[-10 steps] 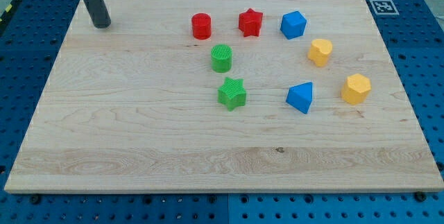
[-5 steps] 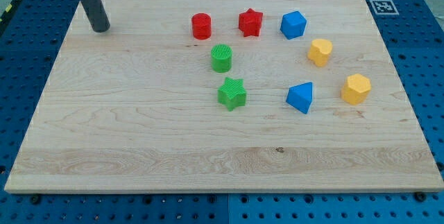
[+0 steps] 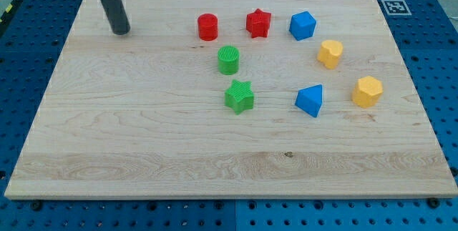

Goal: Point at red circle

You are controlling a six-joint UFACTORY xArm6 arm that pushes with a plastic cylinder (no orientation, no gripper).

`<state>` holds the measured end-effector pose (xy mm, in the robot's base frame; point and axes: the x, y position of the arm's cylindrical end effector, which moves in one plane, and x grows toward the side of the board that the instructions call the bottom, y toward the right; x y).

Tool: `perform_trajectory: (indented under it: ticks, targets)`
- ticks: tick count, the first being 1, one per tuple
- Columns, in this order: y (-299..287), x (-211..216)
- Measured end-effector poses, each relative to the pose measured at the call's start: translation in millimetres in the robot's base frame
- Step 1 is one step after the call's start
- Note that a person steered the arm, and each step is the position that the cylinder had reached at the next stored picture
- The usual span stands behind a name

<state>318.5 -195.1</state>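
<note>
The red circle (image 3: 207,27) is a short red cylinder near the view's top, left of the red star (image 3: 258,23). My tip (image 3: 120,31) rests on the wooden board (image 3: 143,138) at the view's top left, well to the left of the red circle and about level with it, touching no block. The dark rod rises from it out of the view's top.
A green circle (image 3: 228,59) and a green star (image 3: 239,95) lie below the red circle. On the view's right are a blue block (image 3: 302,26), a second blue block (image 3: 310,100), and two yellow blocks (image 3: 330,53) (image 3: 367,91). A marker tag (image 3: 396,6) sits at the top right.
My tip has moved to the view's right and slightly down, closing toward the red circle. No block has moved.
</note>
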Motion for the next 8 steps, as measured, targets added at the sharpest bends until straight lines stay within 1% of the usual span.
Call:
perform_trajectory:
  ticks: [2,4,5,6,7,8]
  targets:
    - [33.4,0.0]
    - [35.2,-0.1]
    - [40.8,6.7]
    - [76.3,26.4]
    - [132.1,31.6]
    - [207.7,32.2]
